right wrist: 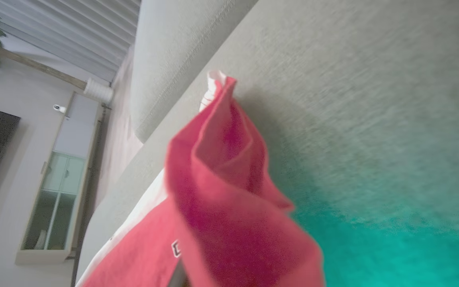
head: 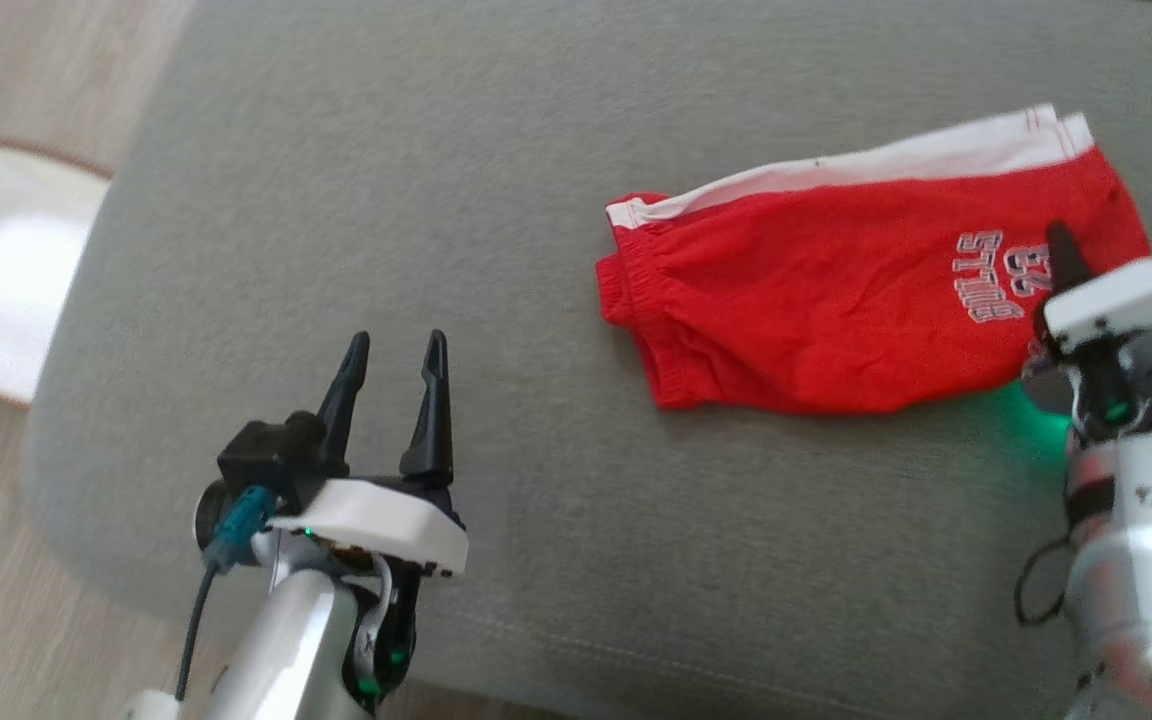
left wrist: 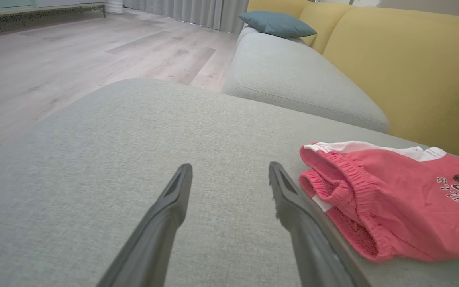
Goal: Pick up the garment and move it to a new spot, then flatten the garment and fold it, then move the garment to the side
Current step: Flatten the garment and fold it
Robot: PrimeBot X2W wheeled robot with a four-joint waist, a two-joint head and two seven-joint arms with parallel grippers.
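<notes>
The garment (head: 836, 290), red shorts with a white side stripe and grey lettering, lies folded on the grey cushion (head: 496, 200) right of centre. My right gripper (head: 1066, 262) comes in from the right edge and is shut on the garment's lettered end. In the right wrist view the pinched red cloth (right wrist: 221, 199) rises in a fold close to the camera, above the cushion. My left gripper (head: 394, 345) hovers open over bare cushion to the left of the garment. The left wrist view shows that gripper (left wrist: 229, 171) with nothing between its fingers, and the garment's waistband (left wrist: 349, 179) just to its right.
A white basket stands on the wooden floor left of the cushion, whose rounded edge runs along the left and bottom. A second grey cushion (left wrist: 301, 79), a yellow sofa back (left wrist: 412, 67) and a blue pillow (left wrist: 277, 23) lie beyond.
</notes>
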